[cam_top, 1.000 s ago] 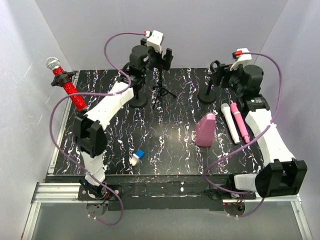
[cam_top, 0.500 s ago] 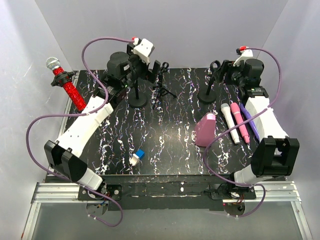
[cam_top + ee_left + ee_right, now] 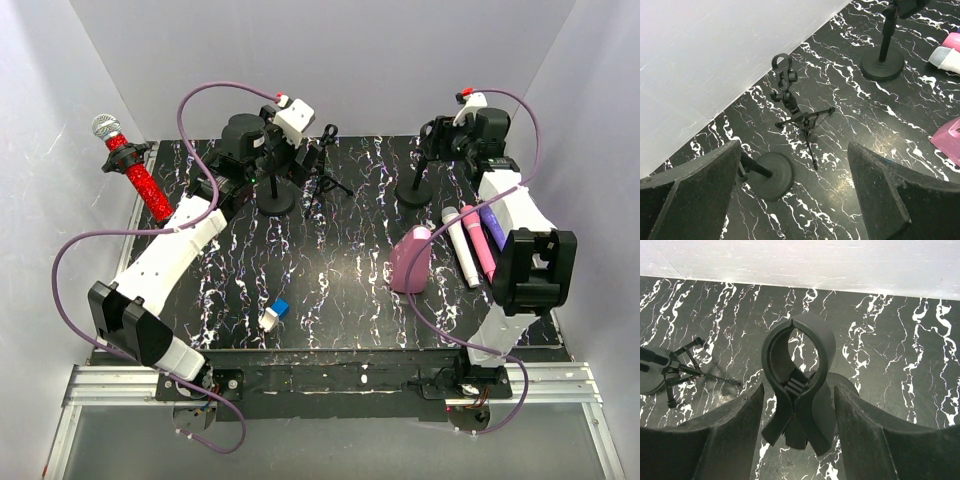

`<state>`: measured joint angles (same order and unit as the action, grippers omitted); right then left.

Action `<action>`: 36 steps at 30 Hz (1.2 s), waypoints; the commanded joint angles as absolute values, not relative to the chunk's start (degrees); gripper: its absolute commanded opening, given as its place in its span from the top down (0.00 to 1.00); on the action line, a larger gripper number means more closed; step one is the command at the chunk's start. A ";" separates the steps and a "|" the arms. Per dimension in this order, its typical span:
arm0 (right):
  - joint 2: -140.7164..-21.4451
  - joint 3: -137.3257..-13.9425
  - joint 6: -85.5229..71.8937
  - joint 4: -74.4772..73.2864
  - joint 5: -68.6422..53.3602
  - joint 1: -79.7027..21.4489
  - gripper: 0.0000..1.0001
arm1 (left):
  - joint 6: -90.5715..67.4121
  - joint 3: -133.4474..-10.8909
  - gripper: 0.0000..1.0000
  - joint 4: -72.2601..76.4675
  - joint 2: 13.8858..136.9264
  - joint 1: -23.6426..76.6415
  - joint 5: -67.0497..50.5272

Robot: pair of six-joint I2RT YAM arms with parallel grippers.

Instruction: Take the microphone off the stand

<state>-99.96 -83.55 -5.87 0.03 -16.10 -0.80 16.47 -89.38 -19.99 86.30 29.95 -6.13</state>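
Note:
A red glitter microphone (image 3: 140,185) with a silver head sits in a clip on a stand at the table's far left edge, away from both grippers. My left gripper (image 3: 306,156) is open and empty, high over a round-base stand (image 3: 275,200) and a small tripod stand (image 3: 322,180). In the left wrist view the gripper (image 3: 794,147) looks down on the tripod's empty clip (image 3: 782,67). My right gripper (image 3: 437,142) is at the right stand (image 3: 415,190). In the right wrist view the gripper (image 3: 799,390) is open, its jaws on either side of that stand's empty black clip (image 3: 797,365).
A white microphone (image 3: 458,240), a pink one (image 3: 478,240) and a purple one (image 3: 493,225) lie at the right. A pink wedge-shaped object (image 3: 410,260) stands next to them. A small blue and white item (image 3: 273,315) lies near the front. White walls close in the back and sides.
The left arm has swung its elbow out to the left and its gripper now hangs over the two back stands. The right arm's elbow drew back, uncovering the purple microphone.

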 commanded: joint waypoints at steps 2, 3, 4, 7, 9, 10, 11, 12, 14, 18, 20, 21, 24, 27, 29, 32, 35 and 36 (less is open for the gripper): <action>-101.51 -87.98 -4.40 1.94 -17.49 -0.70 0.42 | 17.84 -90.79 0.13 -21.62 83.76 29.71 -6.07; -101.86 -88.24 -4.31 1.67 -17.93 -0.62 0.48 | 17.93 -90.62 0.13 -21.71 83.76 29.71 -5.89; -102.13 -88.33 -4.22 1.50 -18.19 -0.62 0.53 | 17.93 -90.62 0.13 -21.80 83.67 29.71 -5.80; -102.65 -87.98 -3.69 0.97 -21.61 -0.62 0.67 | 18.19 -90.44 0.13 -21.97 83.41 29.71 -5.71; -102.74 -87.80 -3.78 1.05 -25.82 -0.62 0.75 | 18.28 -90.35 0.13 -21.97 83.41 29.71 -5.71; -102.74 -87.80 -4.04 1.23 -28.28 -0.70 0.78 | 18.19 -90.35 0.13 -21.97 83.50 29.71 -5.71; -102.74 -87.80 -4.48 1.84 -31.08 -0.62 0.80 | 18.19 -90.26 0.13 -21.80 83.76 29.71 -5.71; -102.74 -87.89 -5.35 2.54 -33.11 -0.70 0.81 | 18.11 -90.18 0.13 -21.88 83.76 29.71 -5.71; -102.83 -88.15 -7.29 4.82 -35.93 -0.70 0.85 | 17.84 -90.09 0.13 -21.97 83.76 29.71 -5.54; -103.80 -90.43 -7.12 6.59 -37.61 -2.89 0.89 | 18.28 -89.39 0.13 -22.76 83.15 29.71 -5.36; -105.02 -92.27 -5.89 6.24 -38.58 -4.48 0.90 | 18.81 -89.03 0.13 -23.46 82.53 29.71 -5.01; -105.73 -93.42 -5.45 6.07 -38.84 -5.18 0.90 | 19.33 -88.69 0.13 -23.73 82.27 29.71 -4.84; -107.40 -95.53 -3.96 5.71 -38.24 -7.55 0.90 | 21.35 -87.63 0.13 -24.96 80.69 29.71 -4.22; -108.11 -96.50 -0.28 4.49 -35.43 -9.75 0.86 | 23.28 -87.36 0.13 -27.67 78.58 29.71 -3.17; -107.84 -96.50 -0.26 3.35 -31.49 -11.33 0.63 | 23.99 -88.06 0.14 -29.96 76.65 29.71 -1.33; -105.91 -95.63 -0.26 1.94 -30.24 -12.04 0.23 | 26.71 -88.51 0.14 -31.20 72.27 29.71 3.06; -102.84 -94.22 -1.67 1.15 -29.36 -12.04 0.18 | 33.72 -88.24 0.12 -32.26 68.57 29.71 6.23; -101.70 -93.52 -1.84 1.14 -29.09 -12.04 0.17 | 35.66 -88.16 0.12 -32.17 67.34 29.71 8.07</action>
